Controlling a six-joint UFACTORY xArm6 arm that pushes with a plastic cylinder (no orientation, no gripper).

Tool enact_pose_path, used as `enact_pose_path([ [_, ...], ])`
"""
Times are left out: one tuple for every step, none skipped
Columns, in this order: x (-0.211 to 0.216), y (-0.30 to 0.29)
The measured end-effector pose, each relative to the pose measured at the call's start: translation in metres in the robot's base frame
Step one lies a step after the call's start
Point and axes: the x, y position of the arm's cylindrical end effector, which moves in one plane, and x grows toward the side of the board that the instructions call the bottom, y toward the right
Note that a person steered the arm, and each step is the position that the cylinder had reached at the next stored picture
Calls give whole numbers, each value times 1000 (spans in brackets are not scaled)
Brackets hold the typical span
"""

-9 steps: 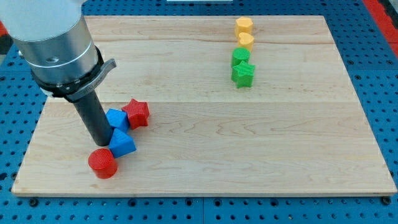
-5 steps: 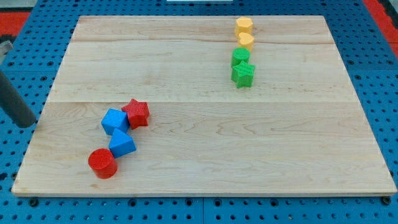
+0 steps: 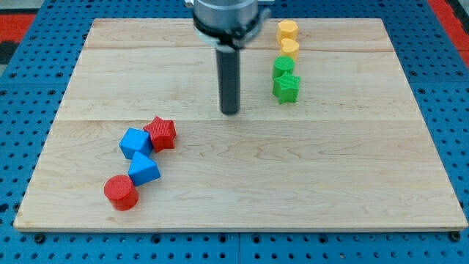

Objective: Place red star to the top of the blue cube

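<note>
My tip (image 3: 230,112) swung in from the left edge to mid wooden worktop (image 3: 330,183); no claw, holding nothing. Small red plastic star (image 3: 161,133) touches blue cube (image 3: 135,142) upper-right; looks light, slidey, push a flat side

text: none readable | labels: none | numbers: none | checked: board (image 3: 410,183), blocks, rod

Arm end, top centre of frame
Grey metal cylindrical housing with a dark collar; below it a straight, smooth dark-grey rod ended in my tip (image 3: 230,112), blunt and flat.
</note>
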Motion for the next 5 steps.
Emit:
enact_pose_path([
  [5, 24],
  [39, 24],
  [46, -4],
  [46, -68],
  [45, -97],
])
